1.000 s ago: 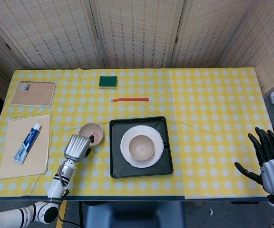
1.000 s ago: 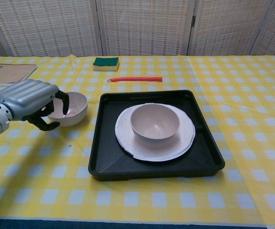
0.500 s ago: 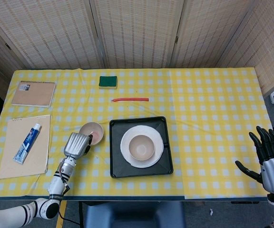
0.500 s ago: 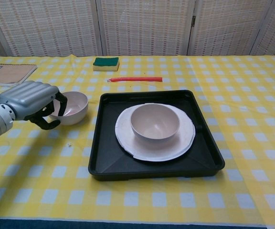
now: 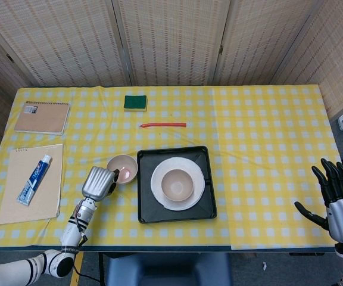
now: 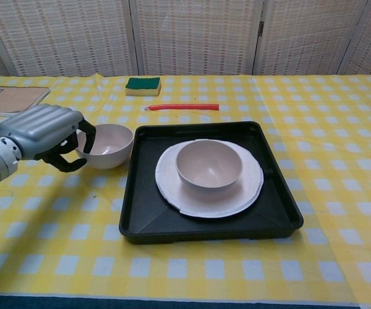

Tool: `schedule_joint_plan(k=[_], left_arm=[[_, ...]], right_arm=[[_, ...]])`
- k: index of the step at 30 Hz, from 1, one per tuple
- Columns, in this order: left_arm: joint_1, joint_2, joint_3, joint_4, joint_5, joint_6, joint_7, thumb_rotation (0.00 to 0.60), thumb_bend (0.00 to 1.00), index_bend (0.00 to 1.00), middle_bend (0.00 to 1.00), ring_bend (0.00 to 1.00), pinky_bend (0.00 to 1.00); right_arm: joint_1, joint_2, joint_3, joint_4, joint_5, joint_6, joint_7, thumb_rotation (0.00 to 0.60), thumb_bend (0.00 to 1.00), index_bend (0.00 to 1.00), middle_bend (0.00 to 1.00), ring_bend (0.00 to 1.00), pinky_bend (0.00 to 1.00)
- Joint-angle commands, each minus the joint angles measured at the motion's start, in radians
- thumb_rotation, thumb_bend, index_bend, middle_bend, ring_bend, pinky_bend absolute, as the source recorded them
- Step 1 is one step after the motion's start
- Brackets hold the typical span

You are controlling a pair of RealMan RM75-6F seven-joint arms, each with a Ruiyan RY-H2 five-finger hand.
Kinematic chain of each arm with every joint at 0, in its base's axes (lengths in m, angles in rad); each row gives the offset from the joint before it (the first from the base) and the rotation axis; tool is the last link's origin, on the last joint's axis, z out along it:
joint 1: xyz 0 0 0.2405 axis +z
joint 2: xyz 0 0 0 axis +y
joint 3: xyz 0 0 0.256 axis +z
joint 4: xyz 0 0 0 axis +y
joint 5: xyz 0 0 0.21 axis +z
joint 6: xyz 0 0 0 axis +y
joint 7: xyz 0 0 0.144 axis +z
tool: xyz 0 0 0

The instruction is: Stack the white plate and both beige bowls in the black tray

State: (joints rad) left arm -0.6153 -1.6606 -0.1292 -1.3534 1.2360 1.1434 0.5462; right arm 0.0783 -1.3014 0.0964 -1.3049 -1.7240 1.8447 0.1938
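Observation:
A black tray (image 5: 145,208) (image 6: 140,219) lies at the table's front middle. On it sits the white plate (image 5: 196,192) (image 6: 253,180) with one beige bowl (image 5: 177,185) (image 6: 209,165) on top. The second beige bowl (image 5: 122,167) (image 6: 109,144) is just left of the tray, close to its left wall. My left hand (image 5: 98,182) (image 6: 44,134) grips this bowl by its left rim, fingers curled over the edge. My right hand (image 5: 335,196) is at the far right beside the table's edge, fingers spread, holding nothing.
A red straw (image 5: 162,124) (image 6: 182,107) and a green sponge (image 5: 135,102) (image 6: 143,84) lie behind the tray. A brown notebook (image 5: 42,117) (image 6: 10,98) and a toothpaste tube (image 5: 34,179) on a beige pad (image 5: 13,205) are at the left.
My left hand has carried the second bowl to the right, from a gap away to right beside the tray's left wall. The right hand has barely moved.

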Motion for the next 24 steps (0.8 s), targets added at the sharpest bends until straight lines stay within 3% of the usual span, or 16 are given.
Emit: schedule_joint_plan(k=[1, 14, 24], left_arm=[[0.005, 0.015, 0.005, -0.036, 0.021, 0.022, 0.010, 0.600, 0.43, 0.62, 1.00, 1.00, 1.00], [0.023, 0.051, 0.028, -0.226, 0.103, 0.102, 0.103, 0.600, 0.43, 0.62, 1.00, 1.00, 1.00], [-0.020, -0.015, -0.001, -0.295, 0.094, 0.088, 0.254, 0.600, 0.43, 0.62, 1.00, 1.00, 1.00]], right_arm=[[0.000, -0.001, -0.001, 0.000, -0.003, 0.001, -0.002, 0.600, 0.16, 0.00, 0.00, 0.00, 0.00], [-0.004, 0.000, -0.012, -0.010, -0.025, 0.016, -0.004, 0.600, 0.16, 0.00, 0.00, 0.00, 0.00], [-0.020, 0.014, -0.019, -0.022, -0.052, 0.062, 0.012, 0.600, 0.16, 0.00, 0.00, 0.00, 0.00]])
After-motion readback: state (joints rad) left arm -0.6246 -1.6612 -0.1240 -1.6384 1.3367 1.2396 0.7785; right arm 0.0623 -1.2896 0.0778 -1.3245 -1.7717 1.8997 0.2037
